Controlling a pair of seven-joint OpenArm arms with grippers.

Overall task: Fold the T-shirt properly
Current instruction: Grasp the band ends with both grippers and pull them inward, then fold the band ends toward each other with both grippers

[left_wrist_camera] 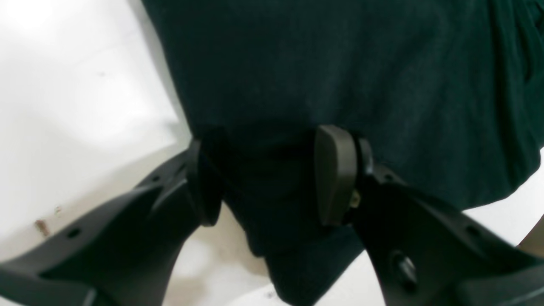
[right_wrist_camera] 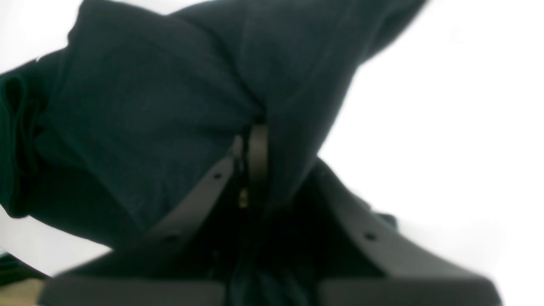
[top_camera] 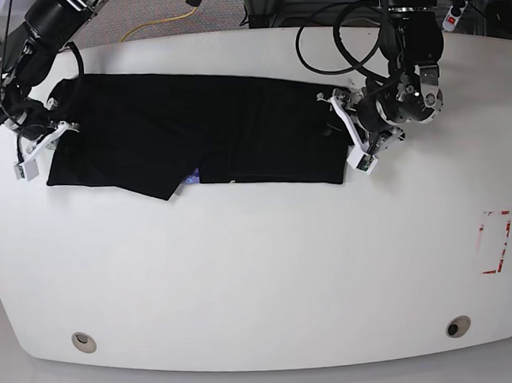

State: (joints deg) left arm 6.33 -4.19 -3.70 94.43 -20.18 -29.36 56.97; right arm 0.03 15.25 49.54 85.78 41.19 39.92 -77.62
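We see the T-shirt as a long, flat band of black, matte, finely woven cloth, lying across the far half of the worktop, parallel to its far edge. Its near hem is uneven: a triangular flap hangs toward us left of centre, and beside it a small speck of blue-purple print peeks out; the rest of the print is folded out of sight.

At the band's left end, the right gripper has its jaws pressed together on a fold of the cloth; in the right wrist view the fabric bunches into soft ridges around the thin dark finger pad and drapes over it. At the band's right end, the left gripper stands part-spread with a hanging fold of cloth between its 2 rounded, smooth dark pads. We cannot tell whether the pads actually press the cloth, since the left one sits in deep shadow.

Both wrist views are soft and blurred, and the shirt's edges run out of frame in each. The arms are cut off at the top of the base view.

The worktop is white, smooth and glossy, with rounded corners, 2 round metal inserts near its near edge and a red rectangular outline near the right edge. Cables and a power strip lie beyond the far edge.
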